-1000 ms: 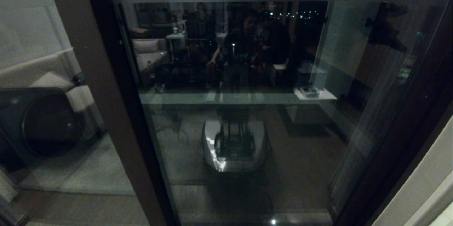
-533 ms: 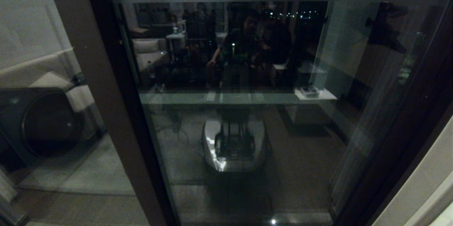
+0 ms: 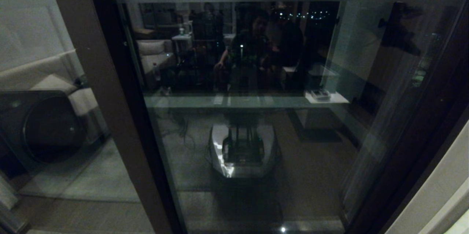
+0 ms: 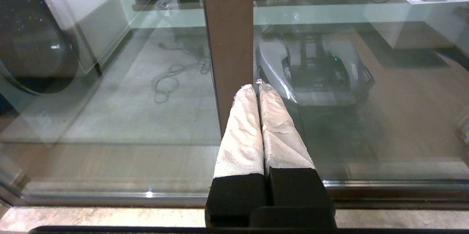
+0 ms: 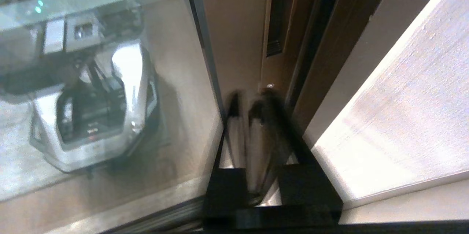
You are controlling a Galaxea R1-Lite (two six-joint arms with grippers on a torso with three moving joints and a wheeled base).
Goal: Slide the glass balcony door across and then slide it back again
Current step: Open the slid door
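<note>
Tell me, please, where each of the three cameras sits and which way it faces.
Head view: on the robot's head, facing down at the glass balcony door; neither arm shows directly.
Left wrist view: behind the left pincer, shut, facing a brown stile and the glass.
Right wrist view: behind the right pincer, blurred, just below the recessed handle at the door's edge.
Shared: all three catch the robot's grey base mirrored in the glass.

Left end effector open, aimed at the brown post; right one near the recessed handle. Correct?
Not quite. The left end effector is shut, with its padded fingers pressed together, as the left wrist view shows. It is aimed at the brown post, and the right end effector is near the recessed handle.
</note>
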